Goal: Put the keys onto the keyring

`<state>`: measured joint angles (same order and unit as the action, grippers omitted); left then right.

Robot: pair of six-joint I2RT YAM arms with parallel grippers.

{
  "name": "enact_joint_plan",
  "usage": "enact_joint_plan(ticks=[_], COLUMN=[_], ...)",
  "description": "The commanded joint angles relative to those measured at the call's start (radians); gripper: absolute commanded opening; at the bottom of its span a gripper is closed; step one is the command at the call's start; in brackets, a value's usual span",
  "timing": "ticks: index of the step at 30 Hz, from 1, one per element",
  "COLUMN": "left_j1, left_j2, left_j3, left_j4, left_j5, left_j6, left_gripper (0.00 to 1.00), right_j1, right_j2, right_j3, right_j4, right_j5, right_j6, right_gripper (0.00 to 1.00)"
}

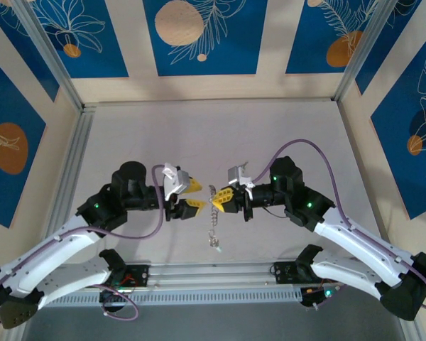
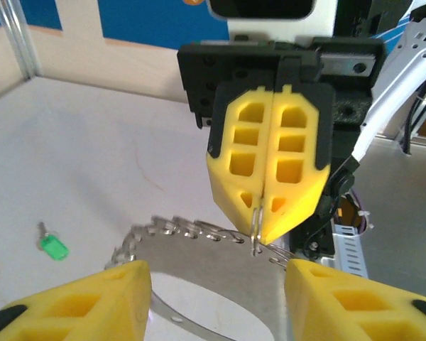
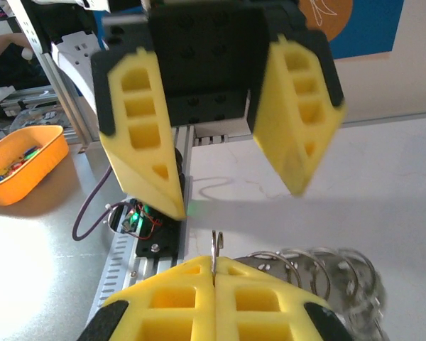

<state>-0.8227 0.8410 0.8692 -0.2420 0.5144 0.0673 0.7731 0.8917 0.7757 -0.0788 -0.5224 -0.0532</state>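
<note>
Keyring (image 2: 256,229) is pinched edge-on in the right gripper (image 1: 224,199)'s pressed-together jaws, facing the left gripper (image 1: 193,196)'s spread, empty jaws, but the green key (image 2: 53,246) lies on the desk (image 2: 92,156) at 8 o'clock in the left wrist view, blade toward 11, so right arm's closer imo.

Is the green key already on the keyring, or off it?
Off. The green key lies on the table, apart from the keyring pinched in the right hand.

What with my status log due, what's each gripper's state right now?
Left gripper: open, gripping nothing.
Right gripper: shut on the keyring.
</note>
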Motion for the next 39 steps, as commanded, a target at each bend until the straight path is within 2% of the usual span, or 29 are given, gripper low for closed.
enact_joint_plan(ticks=[1,7,13,21,32,39], left_j1=[-0.006,-0.010,-0.022,-0.056,-0.060,-0.061], left_j2=[-0.011,0.001,0.026,0.043,0.100,0.103], left_j3=[0.053,0.090,0.140,0.158,0.162,0.166], left_j4=[-0.046,-0.025,-0.060,-0.107,-0.121,-0.150], left_j5=[-0.016,0.082,0.153,0.119,0.076,0.063], left_j6=[0.036,0.026,0.041,0.075,0.096,0.103], left_gripper=[0.43,0.35,0.33,0.33,0.32,0.23], right_j1=[0.018,0.081,0.094,0.091,0.095,0.090], right_j2=[-0.020,-0.035,-0.040,0.004,-0.004,-0.025], right_j3=[0.010,0.014,0.030,0.069,0.067,0.056], right_j4=[-0.003,-0.024,0.017,0.050,0.073,0.084], right_j5=[0.018,0.096,0.101,0.090,0.057,0.057], right_j6=[-0.019,-0.091,-0.110,-0.106,-0.117,-0.119], right_gripper=[0.00,0.00,0.00,0.00,0.00,0.00])
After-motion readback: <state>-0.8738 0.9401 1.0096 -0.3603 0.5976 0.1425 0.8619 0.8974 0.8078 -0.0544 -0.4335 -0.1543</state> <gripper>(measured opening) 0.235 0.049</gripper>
